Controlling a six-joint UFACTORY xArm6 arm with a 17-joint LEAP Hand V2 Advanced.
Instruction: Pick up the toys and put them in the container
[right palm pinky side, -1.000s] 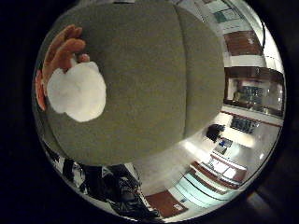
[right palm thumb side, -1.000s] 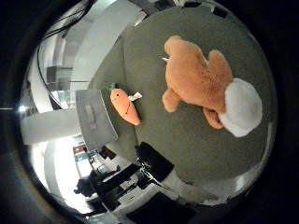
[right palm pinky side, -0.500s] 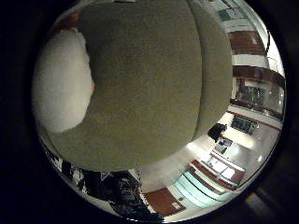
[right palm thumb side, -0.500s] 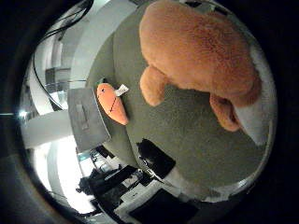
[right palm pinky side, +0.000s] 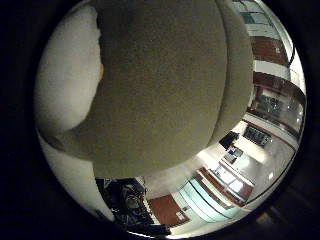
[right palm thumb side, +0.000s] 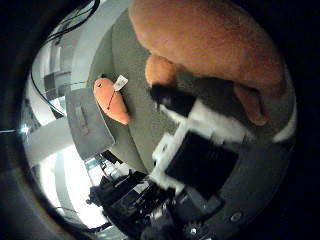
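Note:
An orange plush toy (right palm thumb side: 210, 40) lies on the olive-green table (right palm pinky side: 170, 90) and fills much of the right thumb side palm view, so it is close under the palm. Its white fluffy part (right palm pinky side: 65, 75) looms large in the right little finger side palm view. My hand (right palm thumb side: 200, 135) shows as a white and black finger curled in across the view, its black tip (right palm thumb side: 162, 95) against the toy's leg. A small orange carrot toy (right palm thumb side: 110, 100) with a green top lies on the table beside a grey container (right palm thumb side: 85, 125).
The container stands at the table's edge, beyond the carrot. Past the table's rim the room floor and furniture (right palm pinky side: 240, 170) show.
Both views have closed in on the orange toy, which now looks larger. A finger of the hand has curled into the thumb side view and reaches the toy's leg.

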